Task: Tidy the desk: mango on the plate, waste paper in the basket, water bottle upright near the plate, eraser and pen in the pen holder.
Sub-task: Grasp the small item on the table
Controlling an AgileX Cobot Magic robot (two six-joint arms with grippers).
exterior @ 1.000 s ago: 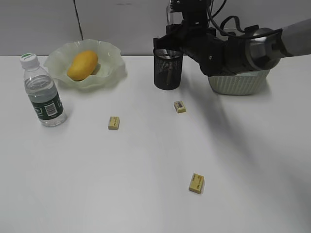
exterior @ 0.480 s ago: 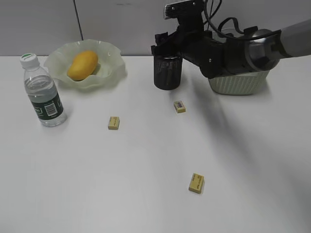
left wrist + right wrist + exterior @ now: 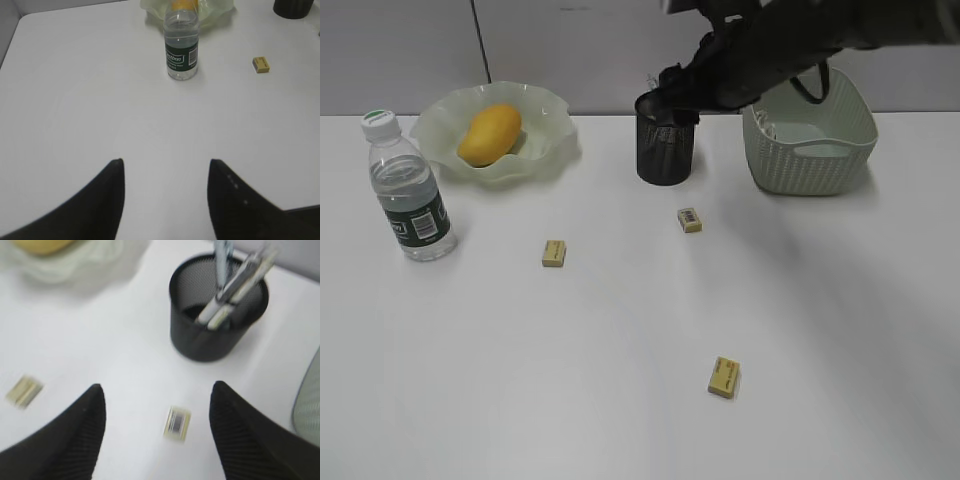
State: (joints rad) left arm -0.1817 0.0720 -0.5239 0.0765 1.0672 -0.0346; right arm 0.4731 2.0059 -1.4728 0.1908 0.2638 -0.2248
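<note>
Black fingers of the right gripper (image 3: 157, 432) stand apart, empty; just beyond them lies an eraser (image 3: 177, 423), long axis pointing away. Farther ahead the pen holder (image 3: 218, 310) stands upright, pens (image 3: 235, 285) leaning up and right. Left gripper (image 3: 165, 200) gapes empty; well ahead the water bottle (image 3: 181, 45) stands upright.

- On your left, the water bottle (image 3: 408, 190) stands upright on the desk (image 3: 620, 400), just in front of the plate (image 3: 545, 140), with the mango (image 3: 489, 134) on it.
- The pen holder (image 3: 665, 150), pens (image 3: 235, 282) inside, sits between plate and basket (image 3: 810, 150).
- Three erasers (image 3: 691, 220) lie in front, well apart.
</note>
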